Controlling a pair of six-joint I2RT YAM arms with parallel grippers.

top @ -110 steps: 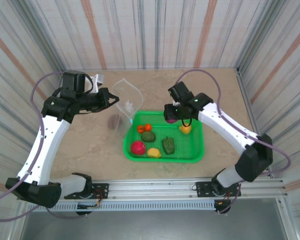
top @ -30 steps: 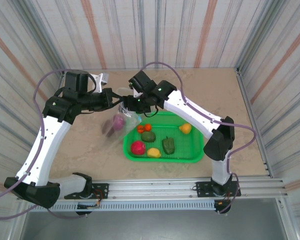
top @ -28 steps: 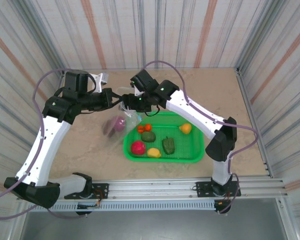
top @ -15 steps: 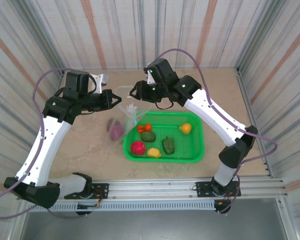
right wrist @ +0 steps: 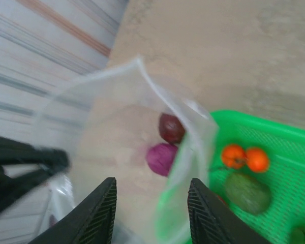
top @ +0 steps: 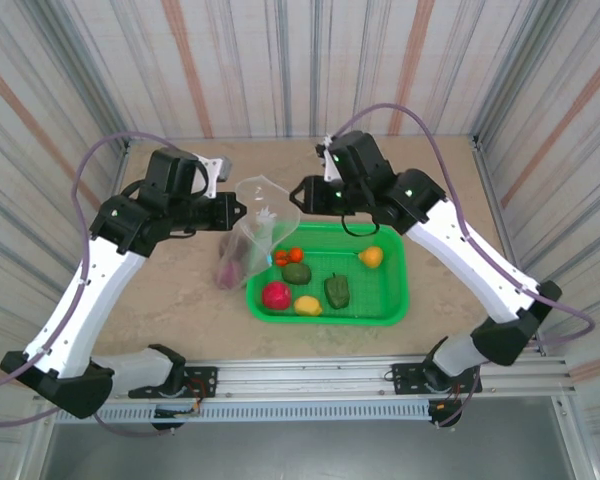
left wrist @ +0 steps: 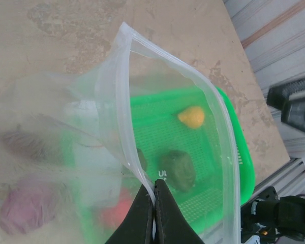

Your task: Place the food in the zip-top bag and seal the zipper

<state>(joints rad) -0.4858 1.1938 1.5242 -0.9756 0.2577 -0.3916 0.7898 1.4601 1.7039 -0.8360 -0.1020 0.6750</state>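
While my left fingers were clamped on the pale zipper strip of the clear floppy plastic zip-top bag, holding its mouth up and gaping just beside the green mesh plastic basket on the beige surface, my right fingers hung spread and empty near that mouth. A small dark red toy fruit and a purple toy fruit lay at the bag's bottom. I judged the lifted rim served to hold the opening wide for the toy food in the basket, with the zipper not yet sealed.
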